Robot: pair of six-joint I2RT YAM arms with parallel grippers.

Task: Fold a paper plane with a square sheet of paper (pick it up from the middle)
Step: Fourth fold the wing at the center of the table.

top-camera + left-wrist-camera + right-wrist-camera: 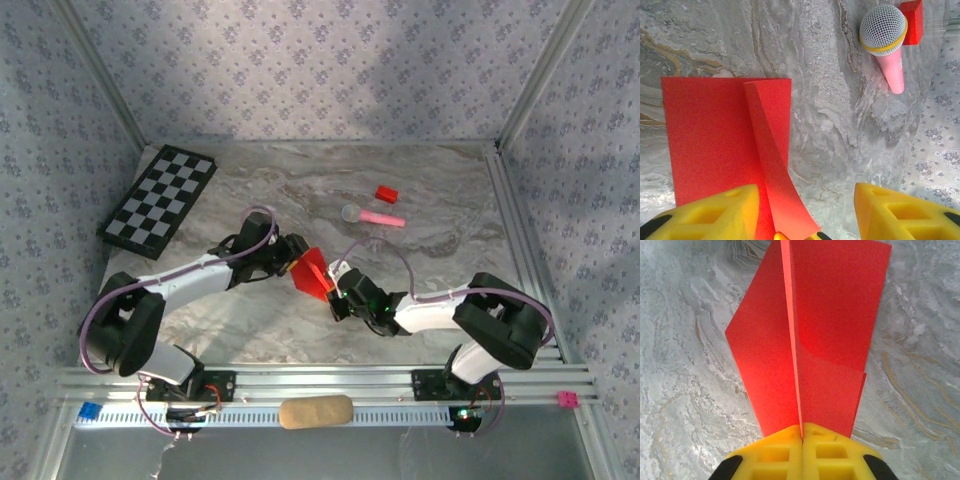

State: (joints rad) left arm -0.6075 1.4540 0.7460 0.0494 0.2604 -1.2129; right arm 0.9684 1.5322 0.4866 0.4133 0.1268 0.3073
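The red sheet of paper (310, 271) is partly folded and lies on the marble table between both arms. My right gripper (802, 432) is shut on its near edge along a raised centre crease, and the red paper (835, 315) fans out ahead of the jaws with panels on both sides. My right gripper (340, 292) sits just right of the paper. My left gripper (807, 215) is open; the paper (710, 140) lies by its left finger (715, 212) and a raised strip curls up into the gap. My left gripper (288, 256) is at the paper's left.
A checkerboard (160, 198) lies at the back left. A pink stick with a grey round head (372, 215) and a small red block (386, 193) rest behind the grippers; both appear again, stick (886, 42) and block (913, 21). A tan oblong (315, 411) sits on the front rail.
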